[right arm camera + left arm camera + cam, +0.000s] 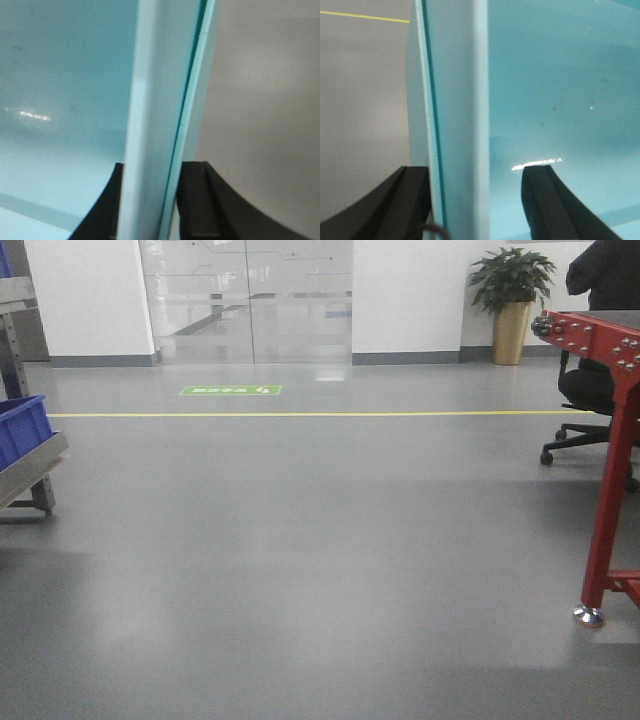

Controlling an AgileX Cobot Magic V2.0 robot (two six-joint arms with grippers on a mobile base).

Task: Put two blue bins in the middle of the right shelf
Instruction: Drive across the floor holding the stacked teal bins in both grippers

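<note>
Blue bin [560,85] wall straddled by both arms' jaws.

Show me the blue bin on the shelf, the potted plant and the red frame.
blue bin [22,430]: front view, side wall.
potted plant [512,278]: front view, leaves.
red frame [610,490]: front view, upright leg.

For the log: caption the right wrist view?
Right hand clamped on the wall of a pale blue bin, grey floor beside.

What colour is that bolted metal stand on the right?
Bright red. The stand shows best in the exterior front-facing view.
</note>
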